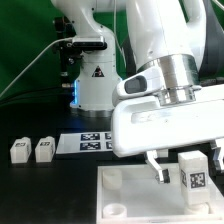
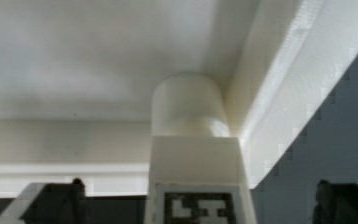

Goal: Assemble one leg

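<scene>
Claw (image 1: 187, 165) open: fingers sit either side of the leg (image 1: 193, 176), gaps visible in wrist view. Leg upright on the white plate (image 1: 125, 190), nr plate's edge at exterior view's right. Spare leg (image 1: 20, 150) & second spare leg (image 1: 43, 149) lie off the plate, exterior view's left.

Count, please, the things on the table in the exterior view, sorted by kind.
legs: 3
plate with round sockets: 1
marker board: 1
Total: 5
</scene>
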`<state>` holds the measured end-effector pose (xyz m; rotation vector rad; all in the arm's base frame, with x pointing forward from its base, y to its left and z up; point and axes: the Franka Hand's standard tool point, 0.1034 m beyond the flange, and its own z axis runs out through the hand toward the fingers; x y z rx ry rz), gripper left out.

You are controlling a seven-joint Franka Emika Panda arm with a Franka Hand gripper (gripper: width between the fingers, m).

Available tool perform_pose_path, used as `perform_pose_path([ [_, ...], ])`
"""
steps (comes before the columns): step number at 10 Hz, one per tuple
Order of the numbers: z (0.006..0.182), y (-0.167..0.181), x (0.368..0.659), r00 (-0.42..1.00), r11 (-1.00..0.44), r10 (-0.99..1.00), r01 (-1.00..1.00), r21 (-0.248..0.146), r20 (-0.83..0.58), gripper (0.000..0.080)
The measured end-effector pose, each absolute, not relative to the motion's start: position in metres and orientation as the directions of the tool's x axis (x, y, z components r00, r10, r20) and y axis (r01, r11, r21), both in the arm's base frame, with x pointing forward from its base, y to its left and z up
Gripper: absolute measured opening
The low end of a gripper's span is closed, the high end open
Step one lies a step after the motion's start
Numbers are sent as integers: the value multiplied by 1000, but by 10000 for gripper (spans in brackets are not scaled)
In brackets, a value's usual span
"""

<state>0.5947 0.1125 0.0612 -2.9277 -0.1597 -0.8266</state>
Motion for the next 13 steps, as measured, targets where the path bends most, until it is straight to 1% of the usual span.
perform_pose_path([
  [5,61,113,594,853,-990,75,126,-65,517,649],
  [6,68,114,598,868,-989,78,130,-72,490,649],
  [7,80,114,603,881,-988,81,133,-79,465,649],
  [8,87,115,606,907,-986,87,137,-92,413,649],
  [9,99,114,615,903,-986,85,136,-93,421,649],
  [10,97,115,613,930,-985,92,138,-108,355,649],
  [11,100,118,613,969,-981,99,133,-139,227,649],
  [12,100,119,612,988,-979,116,131,-159,99,649],
  [13,98,118,617,990,-977,128,137,-161,62,649],
])
